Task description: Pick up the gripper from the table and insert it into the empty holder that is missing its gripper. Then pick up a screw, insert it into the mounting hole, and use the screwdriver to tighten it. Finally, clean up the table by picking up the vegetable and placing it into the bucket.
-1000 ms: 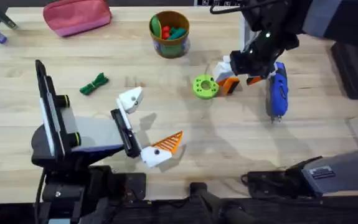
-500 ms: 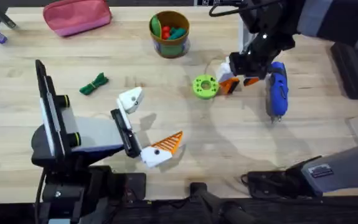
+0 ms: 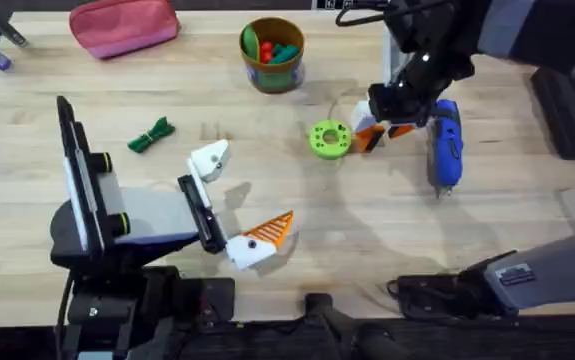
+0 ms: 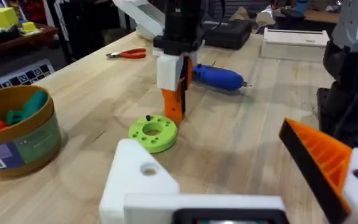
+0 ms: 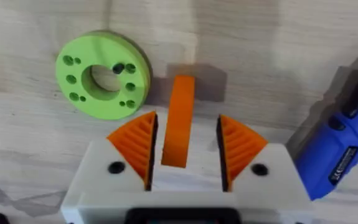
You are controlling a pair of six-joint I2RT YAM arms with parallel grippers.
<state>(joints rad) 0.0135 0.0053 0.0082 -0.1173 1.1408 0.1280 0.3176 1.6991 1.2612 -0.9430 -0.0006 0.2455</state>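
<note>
Straddling the gripper (image 5: 180, 121), right tool (image 5: 185, 146) spread; overhead hides that gap

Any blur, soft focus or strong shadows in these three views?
Overhead: the right arm's upper links are large, dark and blurred near the camera; the table is evenly lit. Left wrist: the white holder in front is soft. Right wrist: the green disc casts a soft shadow.

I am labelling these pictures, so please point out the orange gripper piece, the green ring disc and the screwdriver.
gripper piece (image 5: 180, 121): right wrist view, middle of its orange body.
green ring disc (image 5: 103, 74): right wrist view, flat top face.
screwdriver (image 3: 447, 145): overhead view, blue handle.
</note>
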